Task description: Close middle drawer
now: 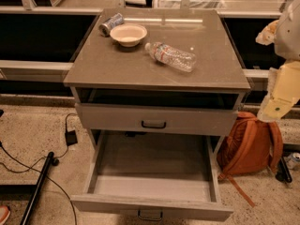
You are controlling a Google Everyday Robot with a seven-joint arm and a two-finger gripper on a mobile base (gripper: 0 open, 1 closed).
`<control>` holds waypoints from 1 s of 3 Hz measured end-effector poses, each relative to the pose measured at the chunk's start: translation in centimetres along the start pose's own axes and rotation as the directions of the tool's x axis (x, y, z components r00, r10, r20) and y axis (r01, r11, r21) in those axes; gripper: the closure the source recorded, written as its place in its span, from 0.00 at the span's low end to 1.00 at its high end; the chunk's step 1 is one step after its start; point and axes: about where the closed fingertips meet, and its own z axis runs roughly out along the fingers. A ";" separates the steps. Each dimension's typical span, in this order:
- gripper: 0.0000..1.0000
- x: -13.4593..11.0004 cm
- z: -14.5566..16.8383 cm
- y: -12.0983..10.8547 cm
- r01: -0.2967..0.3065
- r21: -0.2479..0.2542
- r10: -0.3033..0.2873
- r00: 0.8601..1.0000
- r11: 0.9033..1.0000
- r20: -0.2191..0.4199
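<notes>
The middle drawer is pulled far out at the bottom of the grey cabinet. Its deep box shows a bare grey floor, and its low front panel carries a small dark bail handle. Above it, another grey drawer front with its own dark handle stands slightly out, with a dark gap over it. My gripper hangs at the right edge of the view, to the right of the cabinet and higher than the cabinet top. It is well apart from the open drawer and touches nothing.
On the cabinet top lie a plastic water bottle, a cream bowl and a soda can. An orange backpack leans on the floor at the right. Black cables and a plug lie at the left.
</notes>
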 end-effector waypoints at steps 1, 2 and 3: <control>0.00 0.0 0.0 0.0 0.000 0.000 0.000 1.000 1.000 0.000; 0.00 1.2 3.8 1.0 -0.010 -0.052 0.011 1.000 0.999 0.021; 0.00 3.5 11.3 4.3 -0.016 -0.122 0.027 0.995 0.992 0.093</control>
